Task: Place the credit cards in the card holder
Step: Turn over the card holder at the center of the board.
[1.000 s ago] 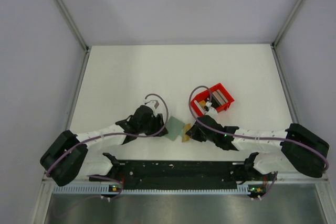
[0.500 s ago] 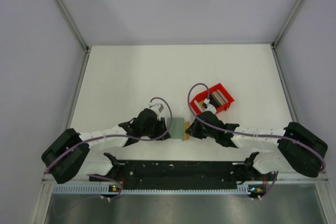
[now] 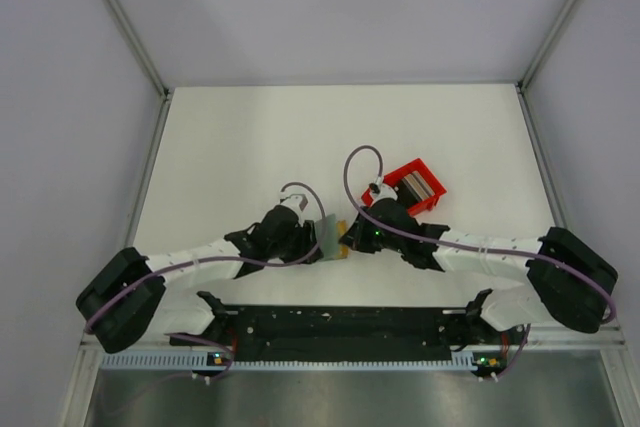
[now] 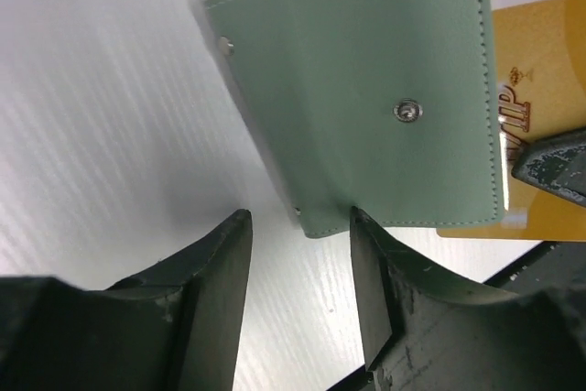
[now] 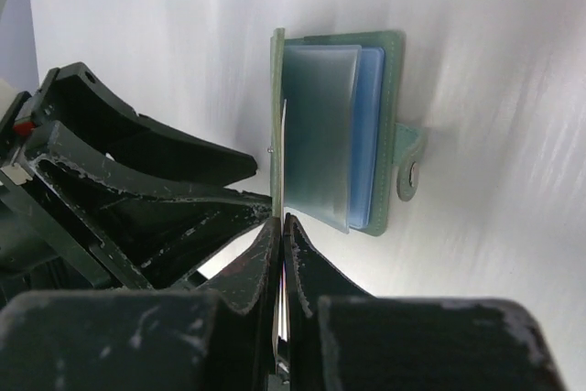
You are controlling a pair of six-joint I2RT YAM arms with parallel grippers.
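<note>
Right gripper (image 5: 280, 222) is pinched on a gold card (image 4: 540, 125), edge-on at the open card holder (image 5: 366, 135) on the table (image 3: 230, 147). Left gripper (image 4: 298, 226) is parted, nothing clamped, with the raised flap at its tips. Insertion step is judged in hand. Next, the card edge must be lined up with a pocket and slid in.

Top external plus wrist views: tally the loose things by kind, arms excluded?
card holder: 1
gold card: 1, pinched in the right claw
red bin: 1, contents too small to count
Total: 3
</note>
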